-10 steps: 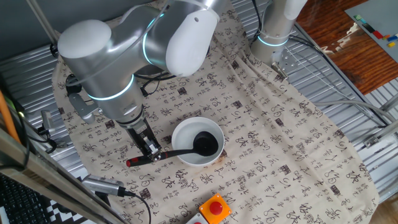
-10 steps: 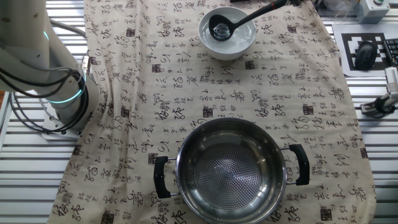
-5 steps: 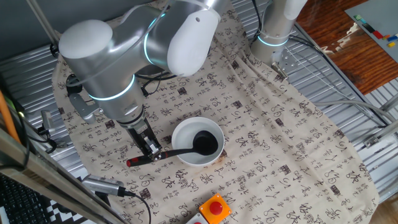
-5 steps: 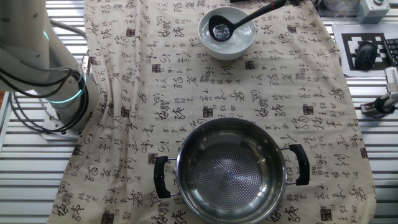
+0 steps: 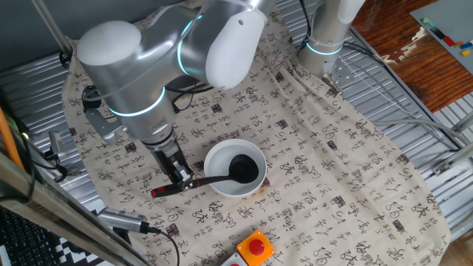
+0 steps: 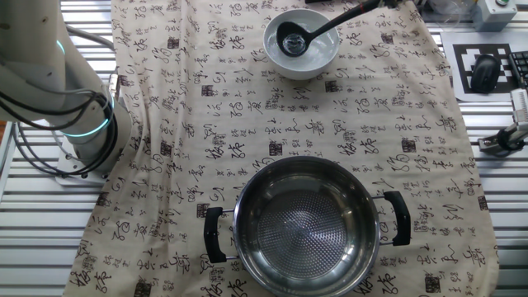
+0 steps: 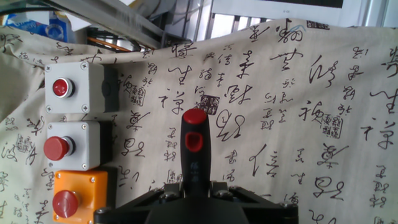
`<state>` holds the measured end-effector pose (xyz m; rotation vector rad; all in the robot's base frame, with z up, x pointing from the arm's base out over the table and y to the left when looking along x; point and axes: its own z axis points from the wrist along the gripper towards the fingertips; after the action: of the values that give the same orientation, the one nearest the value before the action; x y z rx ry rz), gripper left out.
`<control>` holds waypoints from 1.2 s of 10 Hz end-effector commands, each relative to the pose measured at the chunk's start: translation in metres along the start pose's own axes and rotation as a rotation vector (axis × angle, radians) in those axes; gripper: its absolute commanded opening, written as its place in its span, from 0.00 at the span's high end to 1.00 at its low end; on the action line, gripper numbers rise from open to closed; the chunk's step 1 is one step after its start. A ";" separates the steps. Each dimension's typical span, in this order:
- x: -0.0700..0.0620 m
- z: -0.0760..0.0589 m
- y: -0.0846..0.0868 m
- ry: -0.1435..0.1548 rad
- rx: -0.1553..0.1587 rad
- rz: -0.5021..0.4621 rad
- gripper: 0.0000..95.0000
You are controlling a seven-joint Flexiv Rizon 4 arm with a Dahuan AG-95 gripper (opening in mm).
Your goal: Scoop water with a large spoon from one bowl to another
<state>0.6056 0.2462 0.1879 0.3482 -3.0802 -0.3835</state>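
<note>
My gripper is shut on the thin handle of the black ladle, close to its red tip. The ladle's cup sits inside the white bowl, which holds water. In the other fixed view the cup lies in the white bowl at the far edge of the cloth. The steel bowl with two black handles stands near the front and looks dry. In the hand view the red-tipped handle rises between my fingers.
A patterned cloth covers the table. Button boxes stand close to the white bowl: an orange one with a red button, and grey and orange ones in the hand view. The arm's base stands at the left.
The arm's upper links have shifted slightly. The ladle's cup has stayed in the white bowl and the gripper holds the handle as before.
</note>
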 end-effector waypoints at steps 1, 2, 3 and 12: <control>0.004 0.002 -0.003 -0.016 0.002 -0.011 1.00; 0.004 0.005 -0.006 -0.023 0.002 -0.017 1.00; 0.003 0.007 -0.009 -0.025 0.001 -0.020 1.00; -0.005 0.004 -0.004 0.027 0.002 -0.001 1.00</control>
<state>0.6097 0.2449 0.1834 0.3521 -3.0552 -0.3725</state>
